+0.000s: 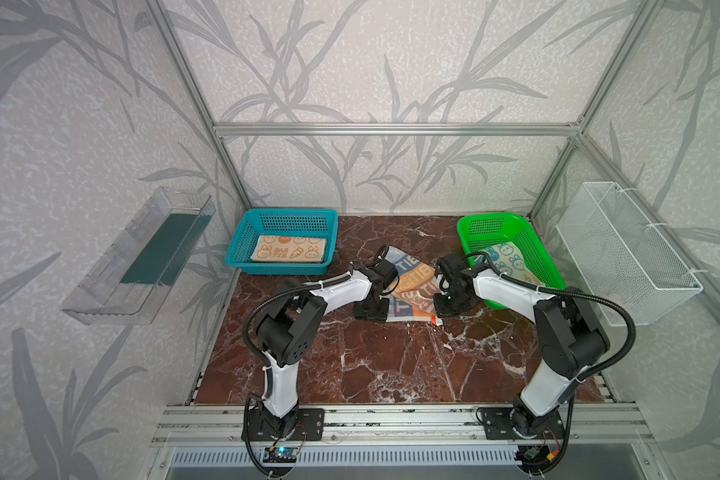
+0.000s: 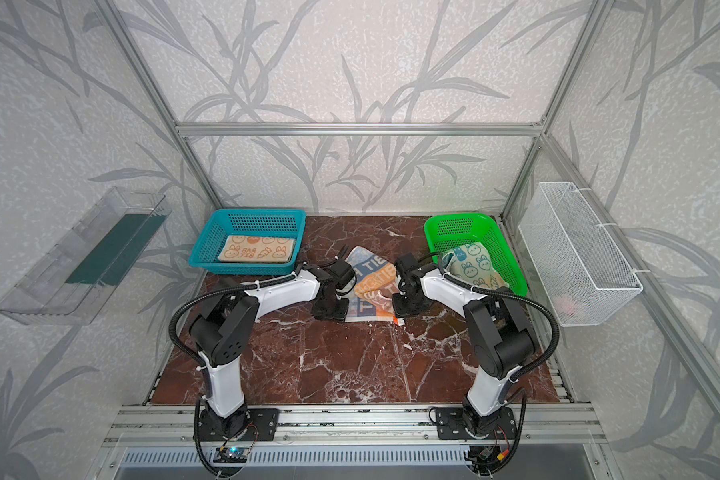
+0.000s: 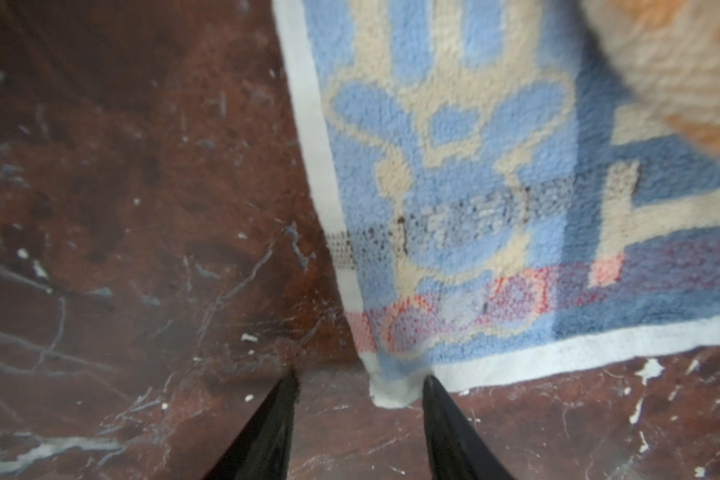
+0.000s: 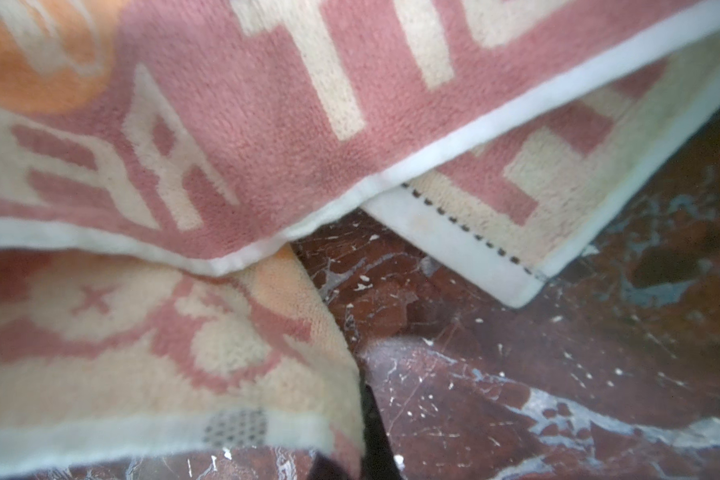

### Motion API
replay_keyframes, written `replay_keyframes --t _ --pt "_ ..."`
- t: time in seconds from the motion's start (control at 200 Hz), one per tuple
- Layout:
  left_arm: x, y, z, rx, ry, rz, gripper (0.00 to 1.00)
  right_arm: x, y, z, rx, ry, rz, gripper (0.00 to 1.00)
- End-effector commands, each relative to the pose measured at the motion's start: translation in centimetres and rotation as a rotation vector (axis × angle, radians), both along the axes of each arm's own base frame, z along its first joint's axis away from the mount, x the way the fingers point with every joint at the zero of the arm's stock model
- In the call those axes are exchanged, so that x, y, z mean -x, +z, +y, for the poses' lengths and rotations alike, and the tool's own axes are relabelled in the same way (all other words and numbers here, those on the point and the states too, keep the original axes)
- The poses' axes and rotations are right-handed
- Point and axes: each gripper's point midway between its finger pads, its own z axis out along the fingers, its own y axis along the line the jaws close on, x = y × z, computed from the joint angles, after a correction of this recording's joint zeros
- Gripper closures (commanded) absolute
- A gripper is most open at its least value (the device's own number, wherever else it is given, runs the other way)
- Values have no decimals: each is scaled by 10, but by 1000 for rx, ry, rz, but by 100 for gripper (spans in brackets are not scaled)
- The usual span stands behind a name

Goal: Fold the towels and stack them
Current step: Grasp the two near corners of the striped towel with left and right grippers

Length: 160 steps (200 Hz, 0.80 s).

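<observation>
- Lying on the tabletop (image 1: 371, 357) around its middle, mid-width: lettered towel (image 1: 412, 286), partly doubled over.
- Left gripper (image 3: 360, 386): jaws apart, straddling a towel corner.
- Right gripper (image 4: 368, 419): clenched on a towel edge.
- Rear-left corner: folded peach towel (image 1: 288, 249) in blue basket (image 1: 242, 237).
- Rear-right corner: cream-and-blue towel (image 1: 510, 257) in green basket (image 1: 533, 245).

both top views look down from high at the front over the whole table (image 1: 391, 365), sharing nearly everything. each wrist camera looks close-up at the towel (image 3: 454, 187) lying on it.
</observation>
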Motion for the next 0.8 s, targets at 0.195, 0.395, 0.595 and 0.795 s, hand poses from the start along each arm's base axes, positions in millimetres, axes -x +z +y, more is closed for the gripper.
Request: replay_keyframes --t 0.195,0.395,0.595,0.795 --pt "1 -16 1 -65 -21 8 59 5 0 0 -23 6 13 100" --pt "9 -35 0 -63 -15 37 74 8 3 3 -50 2 13 100" --pt "11 -43 0 -60 -14 40 92 9 12 4 -67 3 -2 100" --pt "-3 -3 5 -52 -3 -25 100 2 50 13 -125 14 -51 100"
